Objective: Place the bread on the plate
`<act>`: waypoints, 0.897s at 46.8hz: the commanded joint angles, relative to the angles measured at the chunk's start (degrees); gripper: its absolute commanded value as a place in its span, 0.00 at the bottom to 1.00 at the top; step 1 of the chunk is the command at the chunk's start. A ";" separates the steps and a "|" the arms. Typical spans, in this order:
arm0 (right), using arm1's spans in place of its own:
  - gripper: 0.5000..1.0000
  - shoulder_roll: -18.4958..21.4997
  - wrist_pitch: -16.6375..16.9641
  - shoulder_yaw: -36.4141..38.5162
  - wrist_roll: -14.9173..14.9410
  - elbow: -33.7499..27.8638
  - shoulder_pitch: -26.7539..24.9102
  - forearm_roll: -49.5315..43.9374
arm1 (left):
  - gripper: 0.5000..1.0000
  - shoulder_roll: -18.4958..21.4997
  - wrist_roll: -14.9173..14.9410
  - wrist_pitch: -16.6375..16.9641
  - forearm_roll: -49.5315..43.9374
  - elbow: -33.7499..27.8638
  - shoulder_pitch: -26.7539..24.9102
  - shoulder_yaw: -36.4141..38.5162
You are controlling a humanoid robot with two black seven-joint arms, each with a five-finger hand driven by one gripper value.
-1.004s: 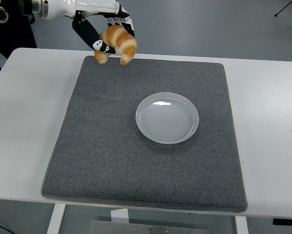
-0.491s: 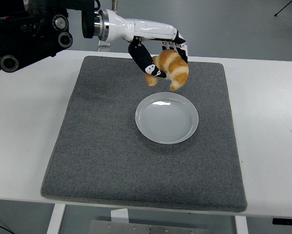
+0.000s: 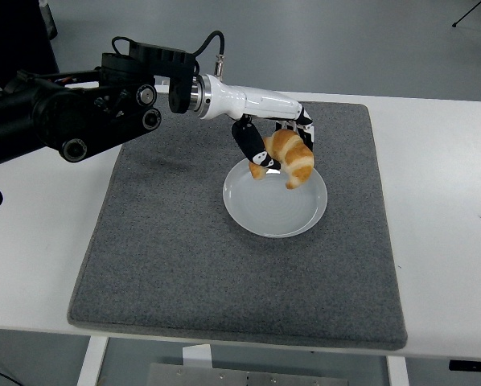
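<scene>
Just one croissant [image 3: 290, 158], clasped in the left hand [image 3: 273, 145] above one white plate [image 3: 275, 211].

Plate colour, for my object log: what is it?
The plate is plain white, per the head view.

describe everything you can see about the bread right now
The bread is a croissant-shaped roll, golden brown with paler bands across its crust, curved with its tips pointing down. The left robot hand grips it from above and behind, black fingers wrapped around it. It hangs over the upper part of the white plate, which sits on the grey mat; whether it touches the plate cannot be told.
</scene>
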 commanded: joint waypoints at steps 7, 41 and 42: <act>0.90 0.00 0.00 0.00 0.01 0.00 0.00 0.00 | 0.00 -2.31 -0.05 1.83 2.07 3.69 2.05 1.66; 0.90 0.00 0.00 0.00 0.01 0.00 0.00 0.00 | 0.00 -5.48 -0.05 7.45 1.99 7.39 3.45 8.00; 0.90 0.00 0.00 -0.09 0.01 0.00 0.00 0.08 | 0.00 -5.48 -0.05 7.45 1.99 7.39 3.46 8.00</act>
